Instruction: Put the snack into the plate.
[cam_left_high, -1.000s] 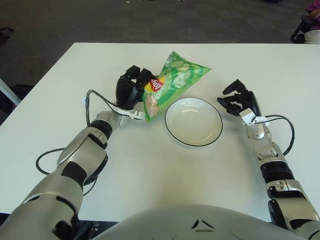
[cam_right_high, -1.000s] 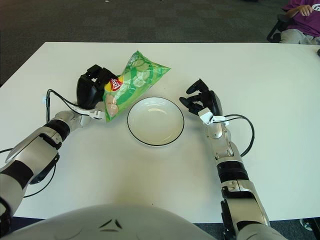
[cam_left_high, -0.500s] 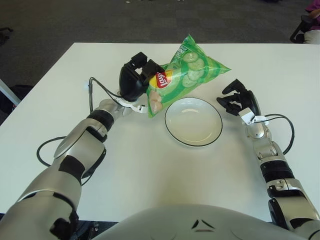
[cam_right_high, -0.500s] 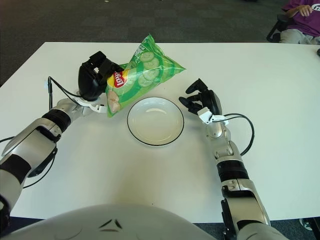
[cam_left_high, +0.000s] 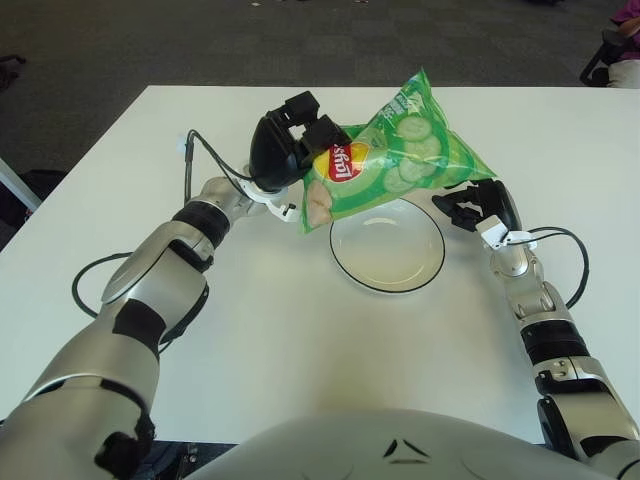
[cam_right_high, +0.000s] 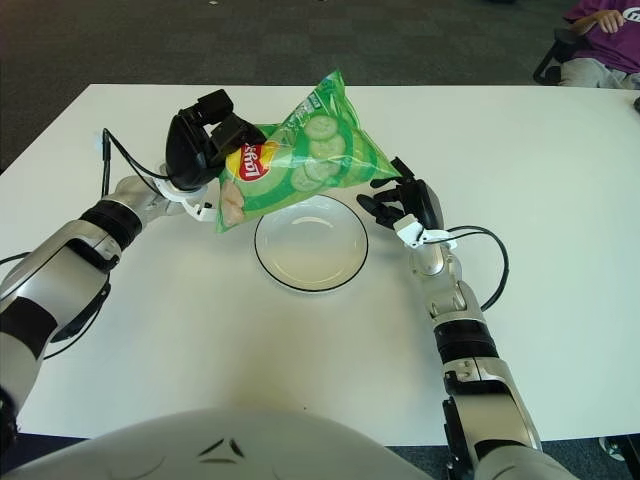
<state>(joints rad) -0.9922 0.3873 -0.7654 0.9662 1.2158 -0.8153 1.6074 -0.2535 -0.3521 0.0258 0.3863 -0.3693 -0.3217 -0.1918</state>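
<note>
Snack (cam_left_high: 390, 165) overhangs plate (cam_left_high: 345, 262) rim.

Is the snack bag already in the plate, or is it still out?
Out: left hand holds the snack bag above the empty plate.

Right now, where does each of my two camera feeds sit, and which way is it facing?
Left eye view: on the head, looking forward and down at the white table; shows both arms and the chest edge, the left hand gripping the Lay's chip bag.
Right eye view: beside it, same aim; the plate shows further left, the right hand beside it.
Shared: the bag held above the plate, both hands, the table.
</note>
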